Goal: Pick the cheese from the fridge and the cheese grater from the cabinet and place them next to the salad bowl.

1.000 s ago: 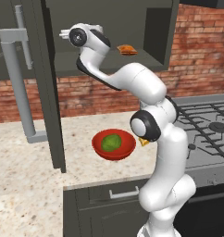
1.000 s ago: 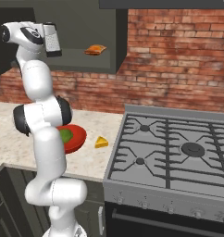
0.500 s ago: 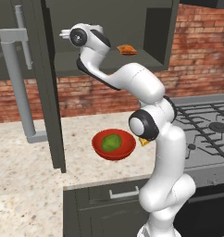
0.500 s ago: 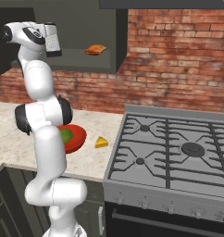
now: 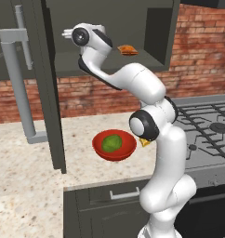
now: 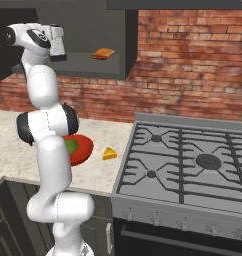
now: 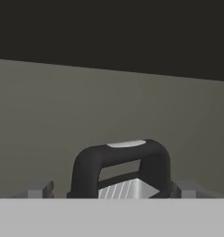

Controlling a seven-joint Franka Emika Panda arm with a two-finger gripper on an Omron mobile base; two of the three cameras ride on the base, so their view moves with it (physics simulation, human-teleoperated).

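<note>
The cabinet [image 5: 109, 65] stands open and my arm reaches up into it. In the hand view the cheese grater [image 7: 125, 190] is close below, its black handle arching over grey metal. My gripper [image 7: 112, 190] is open, one fingertip [image 7: 40, 190] on each side of the handle with gaps between. From the right the gripper [image 6: 58, 56] sits high at the cabinet's left end. The cheese [image 6: 109, 154] lies on the counter just right of the salad bowl [image 6: 80, 147]. The salad bowl [image 5: 114, 145] shows partly behind my arm, with the cheese [image 5: 144, 142] peeking out behind it. The fridge is out of view.
A flat orange-brown item [image 5: 128, 49] lies on the cabinet shelf to the right of my hand. The open cabinet door [image 5: 51, 93] with its grey bar handle [image 5: 19, 83] hangs to the left. A gas stove [image 6: 193, 165] fills the counter's right side. A brick wall runs behind.
</note>
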